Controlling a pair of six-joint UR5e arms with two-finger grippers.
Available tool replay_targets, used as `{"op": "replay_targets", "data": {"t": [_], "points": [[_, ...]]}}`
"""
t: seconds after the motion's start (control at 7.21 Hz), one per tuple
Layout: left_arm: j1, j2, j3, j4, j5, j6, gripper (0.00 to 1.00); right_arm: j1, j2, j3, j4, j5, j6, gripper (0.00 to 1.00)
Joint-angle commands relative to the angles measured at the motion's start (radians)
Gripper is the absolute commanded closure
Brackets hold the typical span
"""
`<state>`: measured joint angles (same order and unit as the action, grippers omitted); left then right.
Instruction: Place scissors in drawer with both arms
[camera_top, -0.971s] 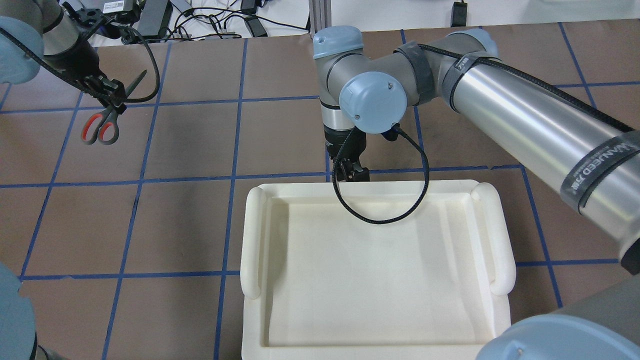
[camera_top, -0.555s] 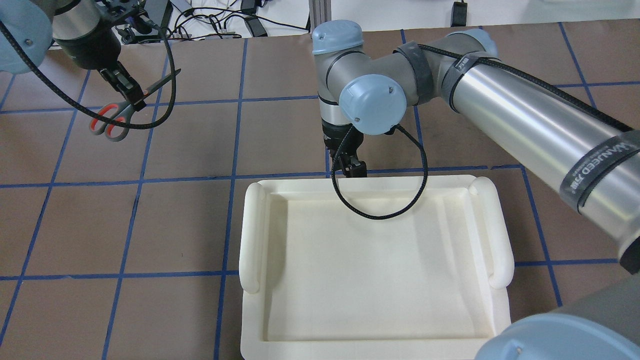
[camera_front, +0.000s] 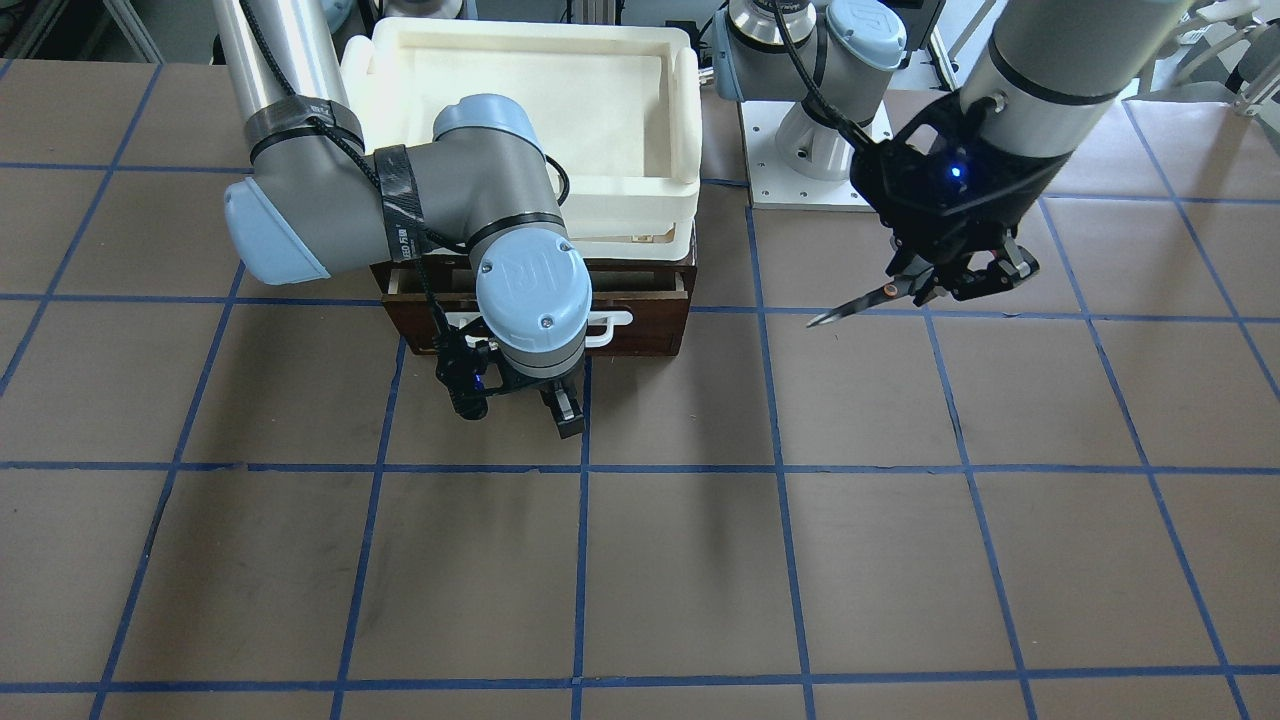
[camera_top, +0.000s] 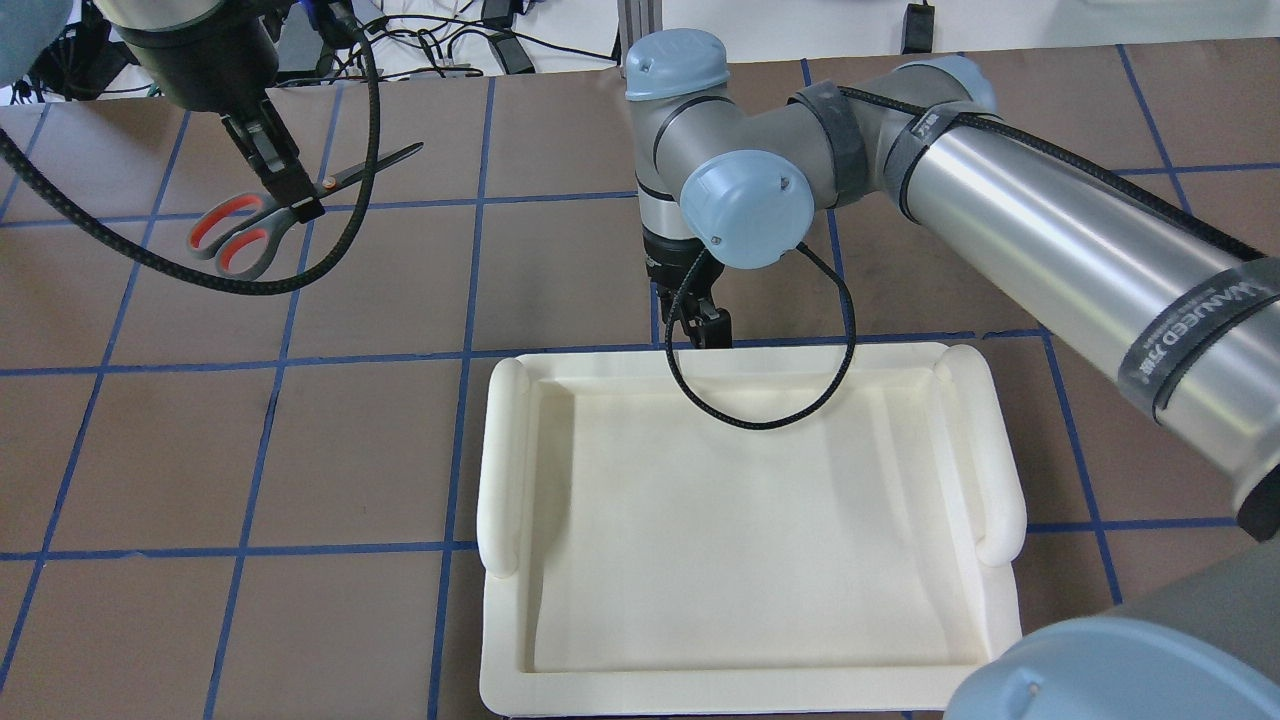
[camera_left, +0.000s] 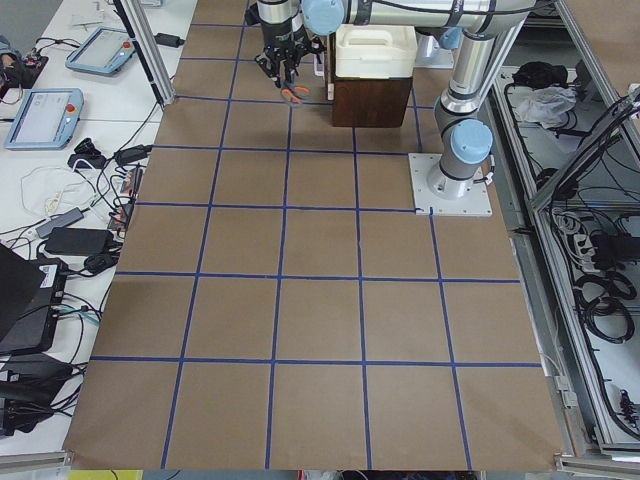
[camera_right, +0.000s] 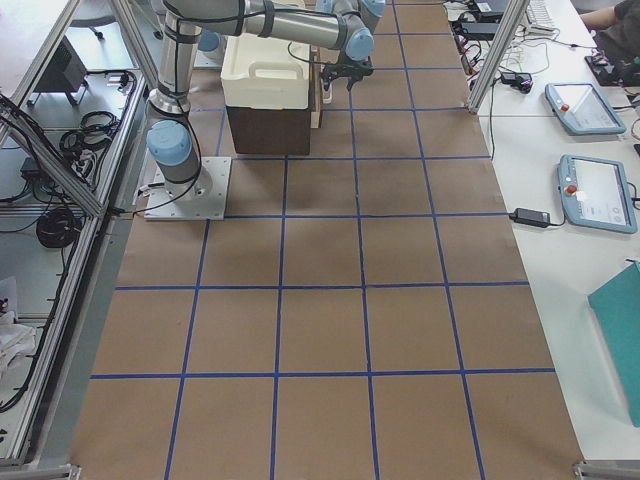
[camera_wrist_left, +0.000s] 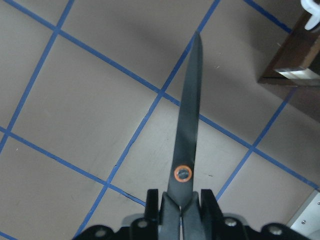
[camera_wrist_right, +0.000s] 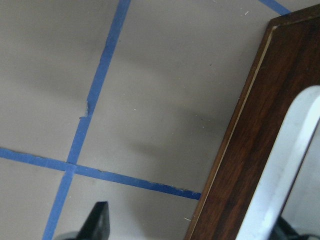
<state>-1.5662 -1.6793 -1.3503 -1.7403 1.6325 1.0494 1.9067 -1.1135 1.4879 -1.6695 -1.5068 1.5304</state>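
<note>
Well left of the dark brown wooden drawer (camera_front: 650, 325), the left hand (camera_top: 303, 205) clamps the grey-handled, orange-lined scissors (camera_wrist_left: 187, 125) in mid-air. At the barely open drawer, the right hand (camera_top: 700, 335) sits with fingers (camera_wrist_right: 97, 222) apart astride its white handle (camera_front: 612, 322). Opening and placing remain.

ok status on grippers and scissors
Left gripper shut on scissors, held aloft. Right gripper open at handle; drawer part open. Right arm crowds drawer front.

Overhead: behind robot, looking down. Front: opposite, steep. Side views: far, steeply down on the surface (camera_left: 320, 320). Wrist cameras: close, downward. Overhead and front share the tray (camera_top: 505, 450).
</note>
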Motion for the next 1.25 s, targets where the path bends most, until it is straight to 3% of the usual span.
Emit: {"op": "replay_targets", "data": {"t": [0.0,0.42,1.11], "points": [[-0.043,0.007,0.013,-0.041,0.012,0.09,0.88,-0.004,0.003,-0.004,-0.024,-0.009,-0.015,0.0],[-0.069,0.012,0.005,-0.048,0.009,0.257,0.89,-0.009,0.021,-0.018,-0.047,-0.01,-0.021,0.0],[-0.077,0.01,-0.003,-0.042,0.004,0.267,0.9,-0.014,0.054,-0.069,-0.073,-0.027,-0.035,0.0]]}}
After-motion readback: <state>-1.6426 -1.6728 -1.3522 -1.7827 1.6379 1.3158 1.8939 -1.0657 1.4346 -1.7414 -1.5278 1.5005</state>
